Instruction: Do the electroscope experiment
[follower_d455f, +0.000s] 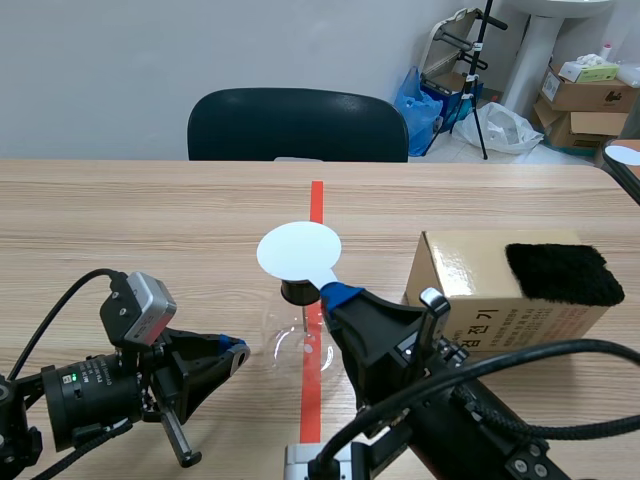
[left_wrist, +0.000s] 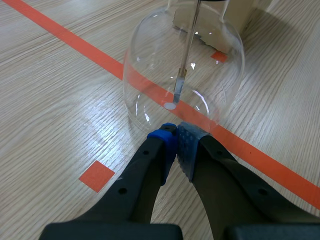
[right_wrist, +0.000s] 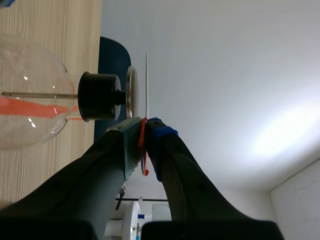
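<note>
Right hand (follower_d455f: 340, 296) is clamped on the thin handle of the white disc (follower_d455f: 298, 250). The disc sits over the top of the electroscope flask (follower_d455f: 296, 342), which stands on the counter (follower_d455f: 150, 220) on the red tape line. Left hand (follower_d455f: 234, 352) has pads together on nothing, at 9 o'clock of the flask, tips just beside the glass. Cardboard box (follower_d455f: 470, 292) with a black fuzzy pad (follower_d455f: 562, 272) on top is at 3 o'clock of the flask.

Risks, my call:
- A disc brought down hard or off-centre could tip the flask or jam the stopper.
- The thin handle could twist in the grip.
- Any forward nudge by the left hand would shove the glass.

Views:
- Right wrist shows the disc edge-on, a slim gap from the metal plate (right_wrist: 131, 92) above the black stopper (right_wrist: 100, 96). The scene view hides that gap.
- Left wrist shows the rod (left_wrist: 189, 45) and its leaf end (left_wrist: 177, 90) inside the glass, hanging straight as far as I can tell. The leaf shows in the scene view too.
</note>
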